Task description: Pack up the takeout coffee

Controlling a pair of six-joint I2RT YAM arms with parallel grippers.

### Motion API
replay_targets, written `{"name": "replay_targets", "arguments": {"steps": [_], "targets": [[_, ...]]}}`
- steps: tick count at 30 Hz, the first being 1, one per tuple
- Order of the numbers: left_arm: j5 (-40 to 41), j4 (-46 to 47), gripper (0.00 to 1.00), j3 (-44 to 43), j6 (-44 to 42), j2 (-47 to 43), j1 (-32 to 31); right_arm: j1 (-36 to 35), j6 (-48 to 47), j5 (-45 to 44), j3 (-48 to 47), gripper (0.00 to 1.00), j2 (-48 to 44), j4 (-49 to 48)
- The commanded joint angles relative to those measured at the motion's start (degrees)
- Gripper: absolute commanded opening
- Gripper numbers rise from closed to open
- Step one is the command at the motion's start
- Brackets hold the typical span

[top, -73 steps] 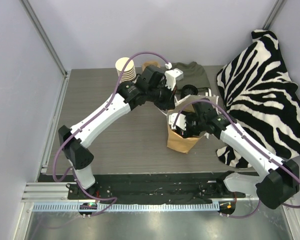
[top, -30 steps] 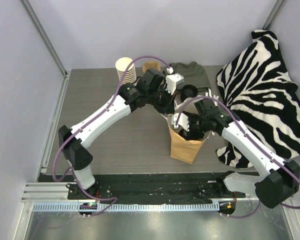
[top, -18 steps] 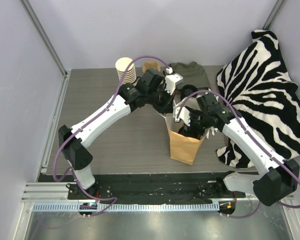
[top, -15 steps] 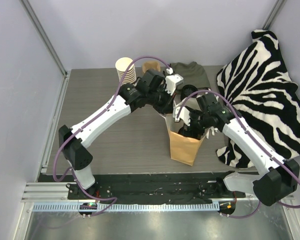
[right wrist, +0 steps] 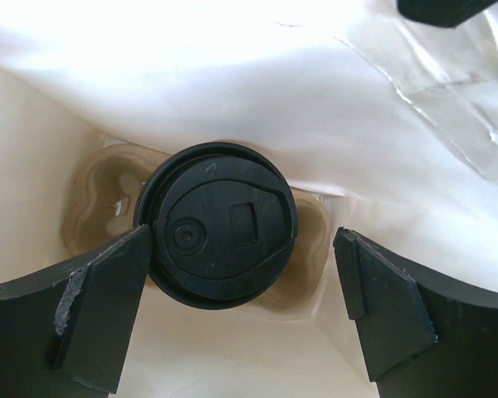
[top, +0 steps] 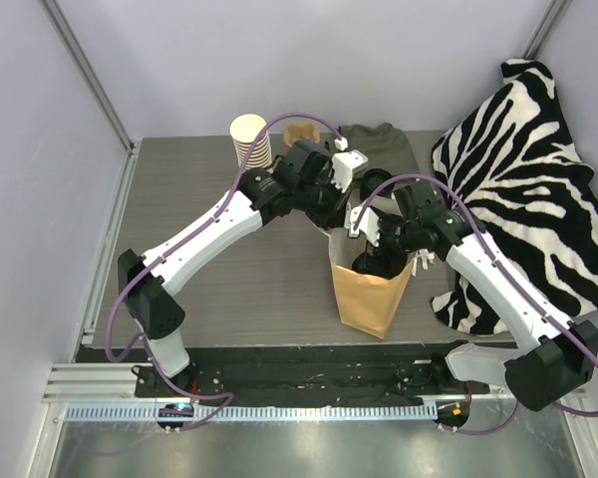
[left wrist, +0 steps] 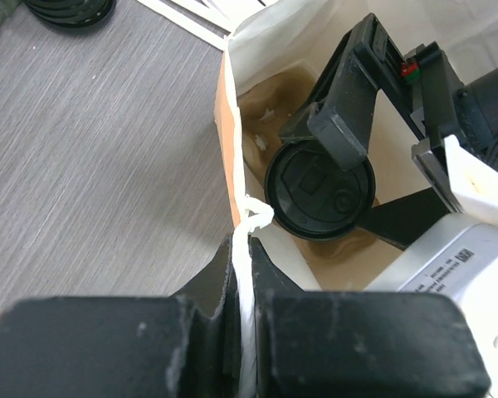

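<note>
Stretches the left arm (top: 204,234) from the near-left base diagonally up to mid-table, elbow raised and wrist tipped down, with the left gripper (left wrist: 245,249) pinched tight on the rim of the paper bag (top: 364,299). Bends the right arm (top: 498,289) in from the near-right base, forearm angled inward and wrist pointing down at a slant. Holds the right gripper (right wrist: 245,257) lowered into the bag's mouth, black fingers (right wrist: 100,307) spread wide apart.

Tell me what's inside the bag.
The coffee, lid up, between the fingers of the open right tool. The lid hides the cup body and most of the bag floor.
</note>
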State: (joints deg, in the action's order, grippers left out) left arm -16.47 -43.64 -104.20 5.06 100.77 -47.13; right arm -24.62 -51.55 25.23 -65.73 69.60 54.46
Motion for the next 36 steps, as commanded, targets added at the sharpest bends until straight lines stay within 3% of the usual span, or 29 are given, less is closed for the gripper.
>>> {"name": "replay_targets", "arguments": {"steps": [1, 27, 36], "targets": [[0.7, -0.5, 0.0, -0.8, -1.8, -2.4, -0.1, 0.6, 1.1, 0.4, -2.2, 1.0, -1.8, -0.8], [4.5, 1.7, 0.0, 0.6, -4.8, -5.8, -0.9, 1.0, 3.5, 0.1, -1.5, 1.0, -2.8, -5.6], [9.3, 4.1, 0.0, 2.6, -13.3, -6.8, -1.9, 0.9, 6.2, 0.3, -0.5, 1.0, -3.0, -11.1]]}}
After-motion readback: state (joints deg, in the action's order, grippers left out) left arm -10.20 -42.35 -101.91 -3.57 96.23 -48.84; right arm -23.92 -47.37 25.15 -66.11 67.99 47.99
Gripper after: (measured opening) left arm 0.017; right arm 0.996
